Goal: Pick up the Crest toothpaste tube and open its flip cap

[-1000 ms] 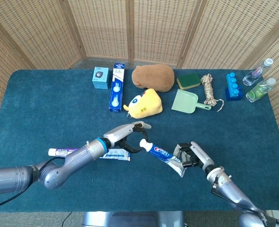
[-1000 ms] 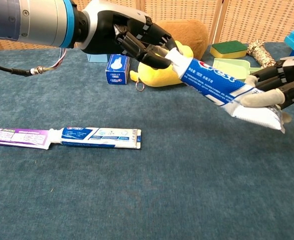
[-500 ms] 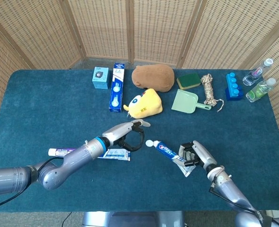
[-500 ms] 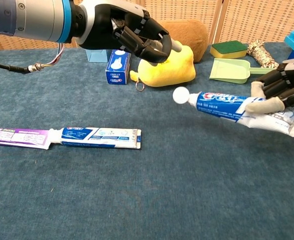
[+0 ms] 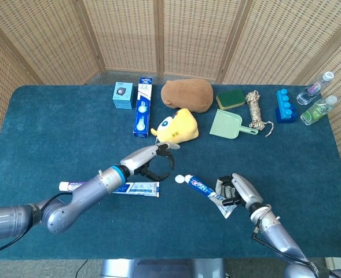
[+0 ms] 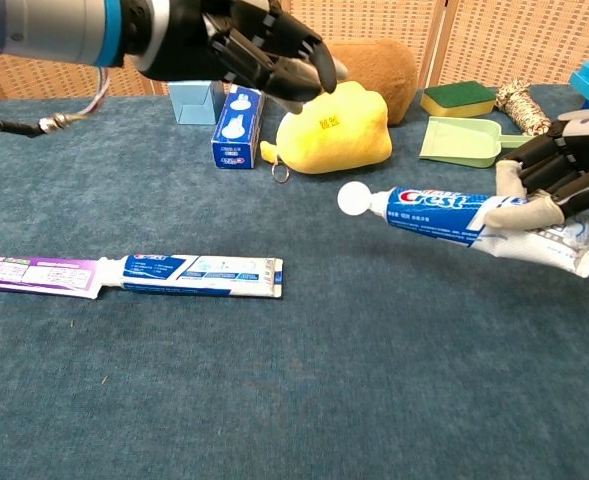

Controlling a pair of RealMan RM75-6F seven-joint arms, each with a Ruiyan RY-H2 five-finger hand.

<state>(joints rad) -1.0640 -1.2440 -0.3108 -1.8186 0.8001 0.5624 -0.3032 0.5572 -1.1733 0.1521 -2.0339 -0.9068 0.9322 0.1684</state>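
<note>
Near right, the right hand (image 6: 559,180) grasps the Crest toothpaste tube (image 6: 454,213) by its tail, lifted above the table (image 6: 294,400), so pickup looks done. Its white flip cap (image 6: 353,198) points left; I cannot tell whether it is open. Farther left, the left hand (image 6: 259,55) hangs with fingers curled, grasping nothing.

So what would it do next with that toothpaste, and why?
Probably keep holding it and move the left hand away from the white cap. The right hand holds the Crest tube by its tail, cap free, and the left hand holds nothing.
</note>
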